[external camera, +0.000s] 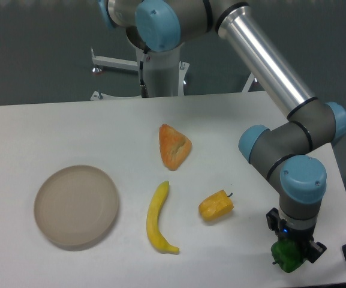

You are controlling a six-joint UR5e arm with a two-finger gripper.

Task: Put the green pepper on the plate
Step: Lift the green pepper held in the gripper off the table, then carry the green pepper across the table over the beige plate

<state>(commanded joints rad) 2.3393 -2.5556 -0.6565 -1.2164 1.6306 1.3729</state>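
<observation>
At about eight o'clock on the white table (pixel 53 126) lies the round, shallow beige-tan plate (pixel 77 206) with its low raised rim, matte and bare. Nearer the middle, at roughly six o'clock, a curved yellow banana (pixel 158 218) lies with its stem end toward the front edge. Up from it, close to the centre, sits an orange wedge-shaped piece of fruit (pixel 174 146) (its kind cannot be told). Just right of the banana, at about five o'clock, rests a small yellow-orange pepper (pixel 216 206) with a short dark stem. Far over at four o'clock, near the table's front right corner, the grey and blue arm bends down and its black two-finger gripper (pixel 292 249) points straight at the tabletop. Its fingers sit closed on either side of the small glossy bright-green bell pepper (pixel 288 256), which is well apart from the plate.
</observation>
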